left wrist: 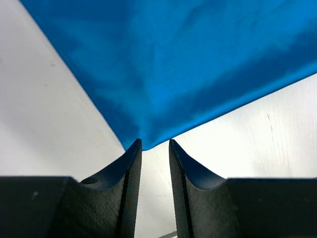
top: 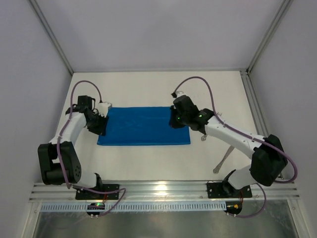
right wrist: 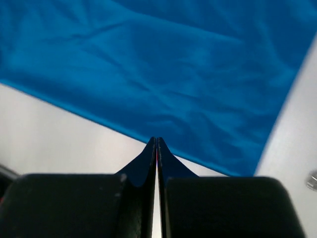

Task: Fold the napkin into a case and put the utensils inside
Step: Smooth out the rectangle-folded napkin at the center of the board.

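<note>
The bright blue napkin (top: 143,126) lies flat on the white table as a wide rectangle. My left gripper (top: 102,120) sits at its left edge. In the left wrist view this gripper (left wrist: 155,143) is open, with only bare table between its fingers, and a napkin corner (left wrist: 173,69) ends just past the fingertips. My right gripper (top: 173,120) hovers over the napkin's right part. In the right wrist view it (right wrist: 157,139) is shut, its tips against the edge of the napkin (right wrist: 163,74), and no cloth shows between the jaws. One silver utensil (top: 224,157) lies to the right, and another (top: 203,137) peeks from under the right arm.
A metal rail (top: 158,188) runs along the near edge by both arm bases. Pale walls and frame posts (top: 49,34) enclose the table. Bare white tabletop (top: 148,89) lies behind the napkin.
</note>
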